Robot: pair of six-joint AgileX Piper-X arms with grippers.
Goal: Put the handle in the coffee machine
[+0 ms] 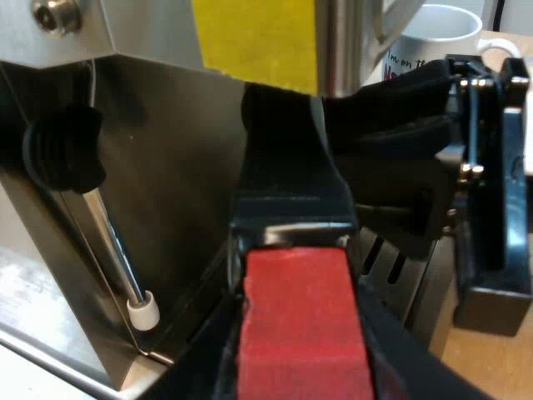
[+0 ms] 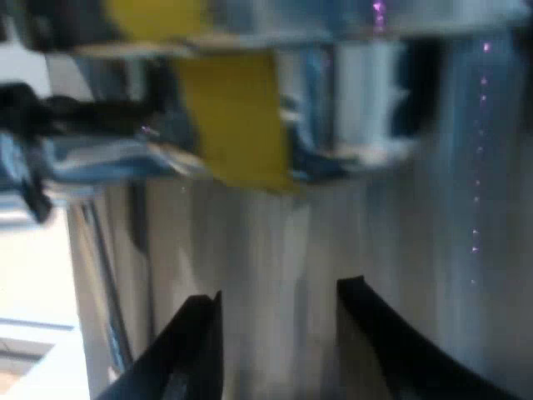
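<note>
Background is mostly brushed steel, the espresso machine's (image 1: pixel 175 192) front. Down close, my left gripper (image 1: pixel 301 375) is clamped tight on the red end of the handle (image 1: pixel 300 317), which reaches up under the machine's front. My right gripper (image 2: pixel 279 333) is spread wide with nothing in it, facing the machine's steel panel. A white mug (image 1: pixel 437 33) stands near the machine.

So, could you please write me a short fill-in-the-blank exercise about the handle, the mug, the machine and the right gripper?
1. The near end of the handle in the left wrist view is ____ in colour.
2. The mug beyond the machine is ____ in colour.
3. The patch on the machine above the handle is ____ in colour.
4. The right gripper is ____, with nothing between its fingers.

Missing words: red; white; yellow; open.
</note>
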